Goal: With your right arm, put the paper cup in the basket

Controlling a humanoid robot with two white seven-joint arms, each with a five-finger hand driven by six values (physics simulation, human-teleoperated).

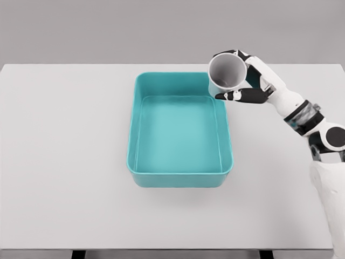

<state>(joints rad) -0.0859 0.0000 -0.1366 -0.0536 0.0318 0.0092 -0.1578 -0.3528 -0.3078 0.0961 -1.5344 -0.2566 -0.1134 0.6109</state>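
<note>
White paper cup, held sideways w/ its open mouth tipped toward the camera, grey inside visible. It hangs above the far right corner of the basket, overlapping the rim in this view, not yet inside. Whether it's directly over the basket's interior or just outside the rim can't be told from one angle.

The right hand grasps the cup: black-tipped fingers curl beneath it, others wrap behind it near the top. The white right arm comes in from the lower right edge, forearm angled up and left toward the cup. The side grip probably explains the tilt, since the hand closes around the cup's wall, not its rim.

Teal basket, rectangular, shallow w/ rounded corners, sits mid-table, long side running away from the viewer, nothing in it. Its wide opening looks like an easy target.

White table under everything, plain grey backdrop behind. Left arm not visible.

Judgement: carry stage; cup likely needs moving left, lowering, then release.
</note>
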